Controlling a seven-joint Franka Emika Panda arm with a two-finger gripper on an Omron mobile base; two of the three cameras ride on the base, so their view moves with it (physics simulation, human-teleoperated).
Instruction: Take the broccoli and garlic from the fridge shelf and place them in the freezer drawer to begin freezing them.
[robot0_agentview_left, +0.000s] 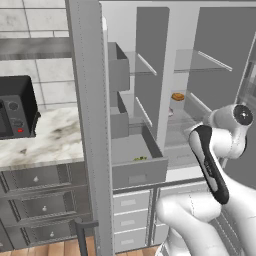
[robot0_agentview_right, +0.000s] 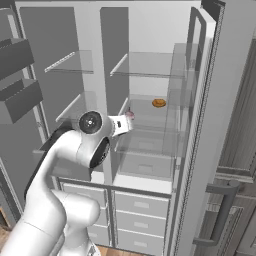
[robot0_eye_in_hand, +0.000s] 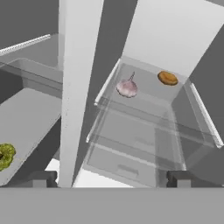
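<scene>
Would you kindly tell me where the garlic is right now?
In the hand view, the garlic sits on the fridge shelf right of the divider, left of the orange-brown food item.

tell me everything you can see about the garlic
The garlic is a small roundish bulb, off-white with a pinkish tint and a thin stem pointing up. It rests on the fridge shelf, a see-through glass plate in the right-hand compartment, near its front left corner in the hand view. The orange-brown food item lies apart from it on the same shelf. Nothing grips it; the jaws stand well short of it.
</scene>
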